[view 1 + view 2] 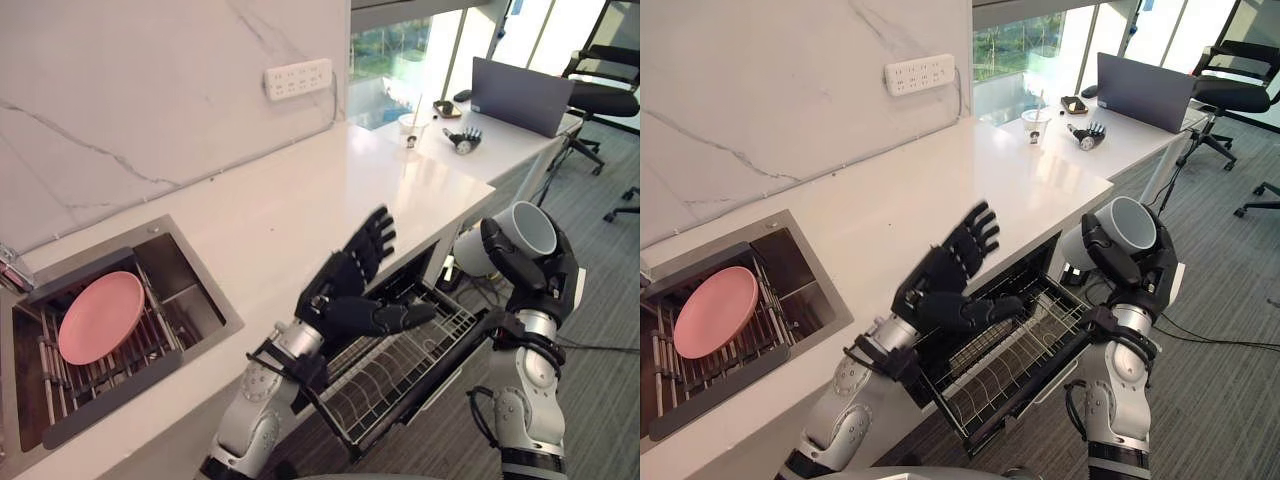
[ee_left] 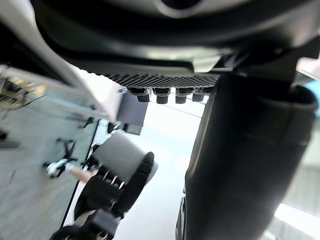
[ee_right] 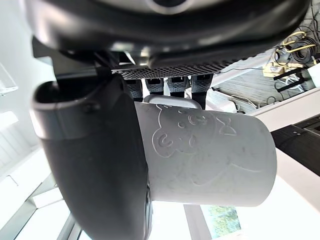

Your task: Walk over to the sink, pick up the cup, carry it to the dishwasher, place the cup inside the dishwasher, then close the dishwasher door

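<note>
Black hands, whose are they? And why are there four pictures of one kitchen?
They belong to a walking robot. Two pictures come from cameras in its head, looking down at its work. The other two come from small cameras on its wrists, very close to each hand. The right hand is curled round a white cup. The left hand is open and holds nothing; it is raised by the pulled-out dishwasher rack. Set into the white counter is a sink, with a pink plate on a rack inside it.

The rack [image 1: 392, 380] lies open from above; left hand [image 1: 345, 287] hangs over it.
</note>
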Controlling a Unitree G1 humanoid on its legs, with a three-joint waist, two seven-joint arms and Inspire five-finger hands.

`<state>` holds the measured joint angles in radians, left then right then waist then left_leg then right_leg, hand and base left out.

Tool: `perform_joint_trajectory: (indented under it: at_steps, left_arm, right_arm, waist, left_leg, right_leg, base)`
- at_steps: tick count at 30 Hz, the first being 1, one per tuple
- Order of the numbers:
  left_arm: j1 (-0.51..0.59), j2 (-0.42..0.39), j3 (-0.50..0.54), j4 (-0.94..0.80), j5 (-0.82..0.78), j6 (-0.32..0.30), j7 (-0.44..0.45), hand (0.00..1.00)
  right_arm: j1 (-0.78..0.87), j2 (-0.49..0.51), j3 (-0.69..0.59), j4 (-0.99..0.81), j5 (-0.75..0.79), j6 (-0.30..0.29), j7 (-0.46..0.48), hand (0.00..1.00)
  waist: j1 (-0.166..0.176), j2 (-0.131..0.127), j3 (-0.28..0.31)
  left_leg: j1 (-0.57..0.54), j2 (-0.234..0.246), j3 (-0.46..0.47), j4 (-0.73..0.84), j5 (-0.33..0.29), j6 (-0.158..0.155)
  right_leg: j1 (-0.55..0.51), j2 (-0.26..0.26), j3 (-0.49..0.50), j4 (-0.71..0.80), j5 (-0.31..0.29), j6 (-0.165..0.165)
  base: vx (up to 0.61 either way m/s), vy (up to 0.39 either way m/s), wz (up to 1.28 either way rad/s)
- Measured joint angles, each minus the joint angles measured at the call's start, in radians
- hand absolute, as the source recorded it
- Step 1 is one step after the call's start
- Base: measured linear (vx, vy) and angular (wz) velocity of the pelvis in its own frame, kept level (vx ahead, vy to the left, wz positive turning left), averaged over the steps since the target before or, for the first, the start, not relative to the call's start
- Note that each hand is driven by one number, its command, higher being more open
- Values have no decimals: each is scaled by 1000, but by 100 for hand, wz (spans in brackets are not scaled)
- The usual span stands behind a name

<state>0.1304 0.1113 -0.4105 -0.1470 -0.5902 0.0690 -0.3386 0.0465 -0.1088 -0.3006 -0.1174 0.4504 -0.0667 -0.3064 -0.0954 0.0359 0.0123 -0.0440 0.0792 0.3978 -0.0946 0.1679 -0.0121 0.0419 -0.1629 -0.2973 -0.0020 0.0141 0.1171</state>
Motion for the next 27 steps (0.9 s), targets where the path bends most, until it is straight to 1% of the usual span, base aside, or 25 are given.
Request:
perform_joint_trajectory:
  at_steps: [2, 3, 6, 7, 8, 10, 11, 12, 13, 14, 15, 16, 18, 19, 21, 23, 24, 27]
  left_arm:
    - [45, 12, -4, 32, -20, 46, -27, 100]
    - [87, 27, -2, 42, -20, 91, -57, 100]
    - [137, 35, 22, 45, -37, 153, -106, 100]
    - [143, 34, 41, 49, -50, 179, -125, 100]
    - [143, 34, 50, 55, -53, 188, -135, 100]
    - [133, 30, 81, 119, -40, 212, -146, 100]
    - [129, 31, 89, 140, -13, 219, -145, 100]
    - [127, 35, 104, 190, 104, 221, -141, 100]
    - [127, 39, 108, 209, 161, 221, -138, 100]
    - [128, 54, 109, 236, 245, 223, -133, 100]
    - [130, 76, 109, 264, 353, 240, -123, 100]
    - [130, 87, 113, 282, 393, 251, -121, 100]
    - [133, 108, 168, 340, 521, 327, -121, 100]
    - [133, 113, 183, 357, 541, 346, -122, 100]
    - [124, 140, 217, 437, 609, 412, -143, 100]
    - [114, 149, 225, 497, 650, 435, -148, 100]
    - [102, 146, 239, 514, 671, 435, -164, 100]
    - [78, 138, 249, 543, 709, 449, -194, 100]
  right_arm:
    - [7, 0, -22, 19, 2, 4, 20, 0]
    - [9, -1, -38, 34, 13, 15, 39, 0]
    - [24, -2, -44, 62, 37, 23, 60, 0]
    - [26, -2, -44, 85, 38, 23, 72, 0]
    - [26, -2, -44, 97, 38, 23, 77, 0]
    - [27, -2, -43, 140, 38, 23, 99, 0]
    - [27, -2, -43, 149, 38, 23, 104, 0]
    - [27, -2, -38, 155, 39, 23, 119, 0]
    - [27, -3, -34, 155, 39, 23, 127, 0]
    - [27, -6, -25, 155, 38, 30, 140, 0]
    - [28, -13, -13, 154, 38, 52, 162, 0]
    - [29, -16, -3, 154, 38, 62, 172, 0]
    - [47, -24, 36, 156, 35, 110, 223, 0]
    - [50, -24, 47, 162, 32, 120, 236, 0]
    - [53, -22, 95, 212, -10, 140, 270, 0]
    - [53, -22, 124, 249, -39, 144, 284, 0]
    - [50, -22, 145, 281, -68, 146, 293, 0]
    - [33, -18, 163, 319, -119, 150, 308, 0]
  waist:
    - [0, -1, 1]
    - [0, -1, 3]
    - [2, -3, 5]
    - [4, -3, 6]
    - [5, -3, 6]
    - [7, -4, 8]
    - [7, -4, 8]
    - [8, -1, 13]
    - [8, -1, 17]
    - [8, 0, 21]
    - [8, -1, 26]
    - [8, -1, 29]
    - [8, 0, 39]
    - [10, 0, 40]
    - [13, 2, 46]
    - [19, 1, 48]
    - [30, 2, 50]
    - [28, 5, 52]
  left_leg:
    - [-5, 0, -5, 0, 0, 0]
    - [-10, 0, -7, 0, 1, 1]
    - [-16, -1, -13, 0, 2, 2]
    - [-17, -1, -17, 0, 2, 2]
    - [-18, -2, -18, 0, 2, 2]
    - [-22, -4, -29, 0, 2, 0]
    - [-23, -5, -32, 0, 2, 0]
    - [-24, -5, -35, 0, 3, -1]
    - [-24, -5, -35, 0, 3, -1]
    - [-26, -5, -36, 0, 3, -1]
    - [-26, -5, -37, 0, 3, -1]
    - [-27, -5, -37, 0, 3, -1]
    - [-29, -5, -43, 0, 3, -1]
    - [-29, -4, -44, 0, 3, -1]
    - [-24, -8, -58, 0, 3, 0]
    - [-17, -11, -67, 0, 2, -1]
    - [-17, -13, -77, 0, 2, 0]
    - [-14, -14, -82, 0, 0, -1]
  right_leg:
    - [-1, 0, -5, -1, -1, 1]
    - [-5, 0, -8, -1, -2, 1]
    - [-8, 0, -13, -1, -3, 0]
    - [-7, 0, -16, -1, -3, 0]
    - [-7, 0, -18, -1, -4, 0]
    - [-6, -4, -28, 3, -8, 1]
    - [-6, -5, -31, 4, -11, 2]
    - [-6, -5, -34, 6, -13, 2]
    - [-6, -5, -34, 6, -14, 3]
    - [-7, -5, -34, 6, -15, 5]
    - [-7, -5, -35, 6, -16, 5]
    - [-7, -5, -35, 6, -16, 4]
    - [-6, -5, -37, 7, -17, 1]
    - [-6, -5, -38, 7, -18, 0]
    - [11, -6, -57, 7, -24, 2]
    - [21, -8, -66, 7, -30, 4]
    - [28, -9, -75, 7, -34, 4]
    - [34, -9, -82, 7, -38, 5]
  base:
    - [47, -3, 9]
    - [57, -6, 6]
    - [38, -4, 6]
    - [24, 0, 7]
    - [11, 5, 10]
    - [2, 16, 13]
    - [-2, 21, 12]
    - [-2, 15, 7]
    - [-2, 15, 4]
    - [0, 0, 0]
    - [0, 0, 0]
    - [0, 0, 0]
    - [39, -2, 6]
    - [55, -9, 7]
    - [58, -12, 18]
    - [33, -6, 22]
    - [37, -7, 18]
    - [25, -4, 8]
